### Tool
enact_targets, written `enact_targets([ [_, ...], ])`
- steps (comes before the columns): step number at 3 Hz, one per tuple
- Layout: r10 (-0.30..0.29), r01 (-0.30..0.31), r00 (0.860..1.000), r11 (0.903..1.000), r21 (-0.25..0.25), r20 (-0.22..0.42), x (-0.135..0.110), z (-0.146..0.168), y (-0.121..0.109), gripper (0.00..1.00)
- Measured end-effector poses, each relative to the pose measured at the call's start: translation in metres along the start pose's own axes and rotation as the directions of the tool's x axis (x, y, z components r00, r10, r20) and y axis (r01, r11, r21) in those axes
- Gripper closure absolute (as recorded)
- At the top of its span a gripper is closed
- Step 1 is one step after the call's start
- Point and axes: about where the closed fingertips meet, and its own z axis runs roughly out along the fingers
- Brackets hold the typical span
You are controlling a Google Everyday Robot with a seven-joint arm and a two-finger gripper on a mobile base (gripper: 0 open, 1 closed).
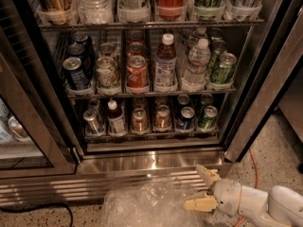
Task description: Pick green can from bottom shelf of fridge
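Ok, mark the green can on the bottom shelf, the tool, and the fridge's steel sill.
green can [207,121]: camera view, on its green side wall.
tool [194,187]: camera view, midway across its open gap, at the picture's lower right.
steel sill [142,163]: camera view, on its bare shiny middle.
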Motion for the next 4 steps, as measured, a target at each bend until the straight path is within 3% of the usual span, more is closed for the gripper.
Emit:
enact_targets([
  [1,-0.004,-0.002,0.998,0.996,0.09,0.07,-0.003,-0.003,-0.006,0.0],
  [2,0.039,-0.096,0.967,0.9711,0.219,0.25,0.004,-0.004,-0.008,0.0],
  [3,0.017,-0.118,0.946,0.9486,0.294,0.324,0.0,-0.013,-0.019,0.0],
  [4,0.017,-0.118,0.946,0.9486,0.294,0.324,0.0,-0.013,-0.019,0.0],
])
